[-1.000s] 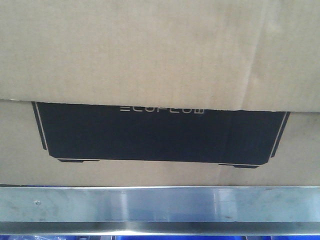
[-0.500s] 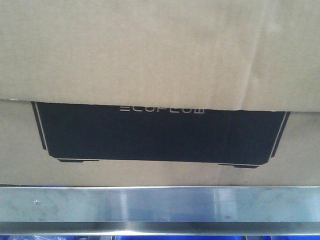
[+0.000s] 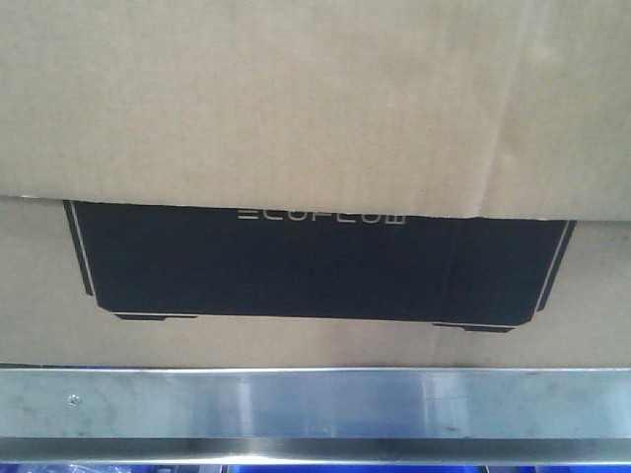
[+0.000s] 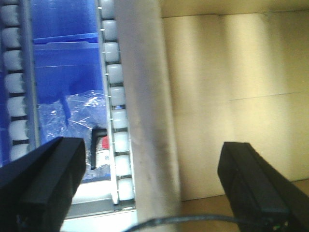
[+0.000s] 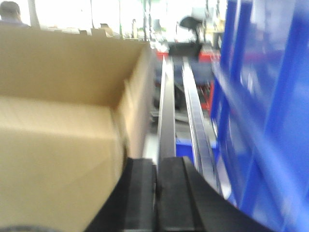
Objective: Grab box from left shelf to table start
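Box (image 3: 296, 108) sits above left shelf (image 3: 315, 404) edge; left gripper (image 4: 152, 150) jaws spread wide, right gripper (image 5: 157, 169) jaws look pressed together, view blurry.

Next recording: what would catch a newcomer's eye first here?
The brown cardboard box fills nearly the whole front view, with its black panel lettered ECOFLOW at the centre, just above the silvery shelf along the bottom. In the wrist views, the left end effector is open before the box's side, while the right end effector is shut beside the box.
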`<state>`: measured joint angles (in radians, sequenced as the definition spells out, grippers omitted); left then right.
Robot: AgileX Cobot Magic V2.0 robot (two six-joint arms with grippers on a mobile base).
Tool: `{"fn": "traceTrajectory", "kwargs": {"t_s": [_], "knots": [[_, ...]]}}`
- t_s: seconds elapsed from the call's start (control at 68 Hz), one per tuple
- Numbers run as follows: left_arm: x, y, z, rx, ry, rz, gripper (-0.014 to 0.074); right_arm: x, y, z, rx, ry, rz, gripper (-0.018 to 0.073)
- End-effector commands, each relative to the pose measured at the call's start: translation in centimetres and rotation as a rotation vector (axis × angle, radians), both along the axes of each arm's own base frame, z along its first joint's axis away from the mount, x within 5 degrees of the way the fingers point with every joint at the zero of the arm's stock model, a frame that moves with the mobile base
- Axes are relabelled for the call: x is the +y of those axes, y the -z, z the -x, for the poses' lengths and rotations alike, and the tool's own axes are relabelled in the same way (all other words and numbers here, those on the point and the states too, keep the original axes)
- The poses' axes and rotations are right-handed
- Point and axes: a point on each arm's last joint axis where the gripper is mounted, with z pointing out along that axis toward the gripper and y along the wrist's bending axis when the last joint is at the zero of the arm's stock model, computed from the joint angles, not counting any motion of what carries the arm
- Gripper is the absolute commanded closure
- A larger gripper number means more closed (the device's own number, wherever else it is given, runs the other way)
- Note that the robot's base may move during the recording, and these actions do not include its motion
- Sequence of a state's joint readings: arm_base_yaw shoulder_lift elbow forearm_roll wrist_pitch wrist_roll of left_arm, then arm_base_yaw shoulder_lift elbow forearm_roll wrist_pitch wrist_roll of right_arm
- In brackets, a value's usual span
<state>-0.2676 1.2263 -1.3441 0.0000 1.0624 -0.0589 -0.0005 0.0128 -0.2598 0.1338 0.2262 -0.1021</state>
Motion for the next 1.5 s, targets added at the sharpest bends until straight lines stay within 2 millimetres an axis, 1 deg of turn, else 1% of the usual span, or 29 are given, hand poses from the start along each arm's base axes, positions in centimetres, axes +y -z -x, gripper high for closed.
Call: {"fn": "traceTrajectory", "kwargs": {"t_s": [0.0,0.029,0.044,0.059,0.147,0.176,0.265,0.353,0.382,0.412,0.426,0.514,0.529,0.617,0.661,0.691,0.764,0.823,0.897,0.985,1.147,1.308,1.396,1.411,1.485], "knots": [[0.1,-1.8,0.3,-0.096,-0.008,0.034,0.0131,-0.1,-3.5,0.3,-0.076,0.012,0.005,-0.0002],[0.1,-1.8,0.3,-0.098,-0.008,0.035,0.0131,-0.1,-4.2,0.1,-0.069,0.011,0.006,-0.0067],[0.1,-1.8,0.3,-0.098,-0.008,0.035,0.0131,-0.1,-4.5,0.1,-0.069,0.011,0.006,-0.009],[0.1,-1.8,0.3,-0.098,-0.008,0.035,0.0131,0.0,-4.8,0.0,-0.066,0.009,0.006,-0.0092],[0.1,-1.8,0.3,-0.098,-0.008,0.035,0.0131,0.0,-6.9,-0.3,-0.036,0.003,0.008,-0.0055],[0.1,-1.8,0.3,-0.098,-0.008,0.035,0.0131,0.0,-7.8,-0.3,-0.025,0.0,0.01,-0.0052],[0.1,-1.8,0.3,-0.098,-0.008,0.035,0.0131,0.2,-9.7,-1.3,0.073,-0.024,-0.005,-0.0052],[0.1,-1.8,0.3,-0.098,-0.008,0.035,0.0131,0.5,-11.9,-2.7,0.186,-0.056,-0.025,-0.0052],[0.1,-1.8,0.3,-0.098,-0.008,0.035,0.0131,0.6,-12.2,-3.5,0.24,-0.065,-0.028,-0.0052],[0.1,-1.8,0.3,-0.098,-0.008,0.035,0.0131,0.7,-13.1,-4.2,0.276,-0.072,-0.026,-0.0052],[0.1,-1.8,0.3,-0.098,-0.008,0.035,0.0131,0.7,-13.2,-4.7,0.304,-0.074,-0.025,-0.0052],[0.1,-1.8,0.3,-0.098,-0.008,0.035,0.0131,0.8,-14.4,-6.7,0.422,-0.09,-0.019,-0.0052],[0.1,-1.8,0.3,-0.098,-0.008,0.035,0.0131,0.8,-14.4,-7.4,0.452,-0.093,-0.019,-0.0052],[0.1,-1.8,0.3,-0.098,-0.008,0.035,0.0131,1.0,-15.0,-9.5,0.585,-0.11,-0.012,-0.0052],[0.1,-1.8,0.3,-0.098,-0.008,0.035,0.0131,1.0,-14.9,-11.1,0.67,-0.119,-0.011,-0.0051],[0.1,-1.8,0.3,-0.098,-0.008,0.035,0.0131,1.0,-14.9,-11.6,0.707,-0.124,-0.009,-0.0051],[0.1,-1.8,0.3,-0.098,-0.008,0.035,0.0131,1.1,-14.6,-13.8,0.81,-0.134,-0.008,-0.0051],[0.1,-1.8,0.3,-0.098,-0.008,0.035,0.0131,1.1,-14.3,-15.0,0.86,-0.136,-0.013,-0.005],[0.1,-1.8,0.3,-0.098,-0.008,0.035,0.0131,1.0,-13.3,-17.1,0.922,-0.13,-0.007,-0.0042],[0.1,-1.8,0.2,-0.094,-0.008,0.034,0.0131,0.8,-12.3,-18.5,0.971,-0.117,0.006,-0.0021],[-0.1,-1.2,-0.5,-0.071,-0.008,0.027,0.0131,0.5,-10.9,-20.0,1.034,-0.093,0.035,0.0038],[-0.3,-0.4,-1.3,-0.036,-0.008,0.017,0.0135,0.5,-10.4,-20.7,1.043,-0.092,0.034,0.0071],[-0.4,-0.3,-1.3,-0.034,-0.008,0.017,0.0188,0.5,-10.4,-20.8,1.045,-0.092,0.034,0.0149],[-0.4,-0.3,-1.3,-0.034,-0.008,0.017,0.0196,0.5,-10.4,-20.8,1.046,-0.092,0.034,0.017],[-0.4,-0.3,-1.3,-0.034,-0.008,0.017,0.0304,0.5,-10.4,-20.8,1.046,-0.092,0.034,0.0312]]}}
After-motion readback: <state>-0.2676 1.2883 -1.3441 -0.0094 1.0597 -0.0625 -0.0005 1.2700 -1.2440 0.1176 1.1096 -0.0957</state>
